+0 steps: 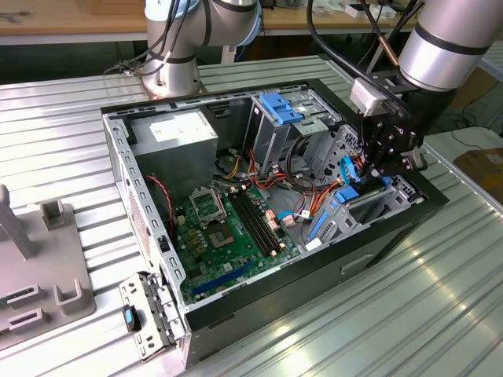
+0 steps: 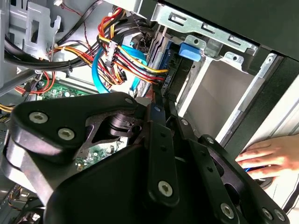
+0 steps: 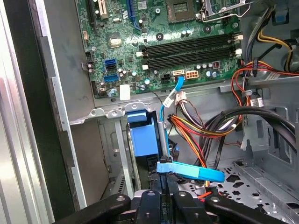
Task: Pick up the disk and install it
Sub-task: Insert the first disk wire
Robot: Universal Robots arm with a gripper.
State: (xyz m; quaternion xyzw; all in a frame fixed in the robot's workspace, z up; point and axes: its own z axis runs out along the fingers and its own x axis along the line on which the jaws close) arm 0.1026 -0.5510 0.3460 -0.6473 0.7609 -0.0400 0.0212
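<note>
The disk stands edge-on in the drive bay at the corner of the open computer case, its blue plastic frame facing out. In the exterior view the disk's blue rail sits low in the bay, just under my gripper. My gripper has its two black fingers pressed close together on the disk's thin upper edge. In the second wrist view the gripper meets the dark disk edge beside the bay's metal wall. A loose blue strap lies across the fingers.
Red, yellow and black cables crowd the bay's inner side. The motherboard, a grey power supply box and a blue-topped cage fill the case. A person's hand rests outside the case wall. A grey fixture stands at the exterior view's left.
</note>
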